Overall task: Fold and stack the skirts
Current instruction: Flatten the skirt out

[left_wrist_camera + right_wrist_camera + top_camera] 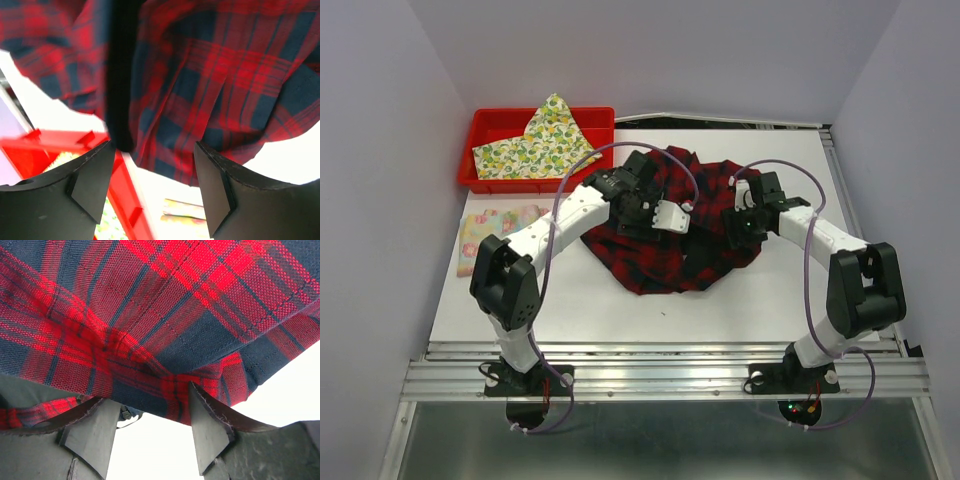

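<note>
The red-and-black plaid skirt [670,225] lies crumpled in the middle of the table. My left gripper [636,188] is open over its back left part. In the left wrist view the plaid skirt [225,75] hangs in front of the open left gripper [155,165], and nothing is between the fingers. My right gripper [740,218] is at the skirt's right edge. In the right wrist view the right gripper [150,415] is open, with the plaid hem [165,385] at its fingertips. The lemon-print skirt [535,145] lies in the red bin. The floral skirt [495,225] lies folded at the table's left.
The red bin [490,122] stands at the back left; its rim [125,195] also shows in the left wrist view, with the lemon-print skirt [200,210] inside it. Grey walls close in the left, back and right sides. A metal rail runs along the near edge.
</note>
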`<state>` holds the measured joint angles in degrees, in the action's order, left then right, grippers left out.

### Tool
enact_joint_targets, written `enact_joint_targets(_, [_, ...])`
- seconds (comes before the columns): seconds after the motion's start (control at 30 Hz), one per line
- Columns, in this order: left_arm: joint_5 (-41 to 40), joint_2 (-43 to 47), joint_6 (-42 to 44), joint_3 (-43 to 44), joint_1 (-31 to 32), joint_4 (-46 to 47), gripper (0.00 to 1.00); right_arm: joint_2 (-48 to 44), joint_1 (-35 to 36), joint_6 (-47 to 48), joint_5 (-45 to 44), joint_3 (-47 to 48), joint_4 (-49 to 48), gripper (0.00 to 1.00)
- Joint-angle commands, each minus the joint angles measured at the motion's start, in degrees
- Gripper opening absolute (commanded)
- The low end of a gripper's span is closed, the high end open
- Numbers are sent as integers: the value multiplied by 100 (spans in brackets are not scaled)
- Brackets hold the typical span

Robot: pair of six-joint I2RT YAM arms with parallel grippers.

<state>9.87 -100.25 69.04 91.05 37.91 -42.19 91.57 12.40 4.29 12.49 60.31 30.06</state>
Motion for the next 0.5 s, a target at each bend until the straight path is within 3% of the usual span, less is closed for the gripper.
enact_joint_targets(0.0, [-486,-37,374,-52,137,869,76,-192,-19,10,-27,297,-27,61])
enact_joint_targets(0.07, [-696,-205,356,-61,181,1177,74,-210,-19,27,-54,297,-27,62])
enact_joint_targets(0.17, [-811,-320,348,123,252,1486,58,-254,-19,1,-97,297,-36,63])
enact_joint_targets(0.2, [-776,-381,295,368,261,1373,36,-271,-80,10,-115,297,-27,63])
enact_joint_targets(0.3, [-741,-443,199,852,261,1039,2,-359,-299,106,104,279,-36,64])
enact_joint_targets(0.47, [-846,-364,-274,1661,173,687,0,-473,-695,317,271,332,-18,70])
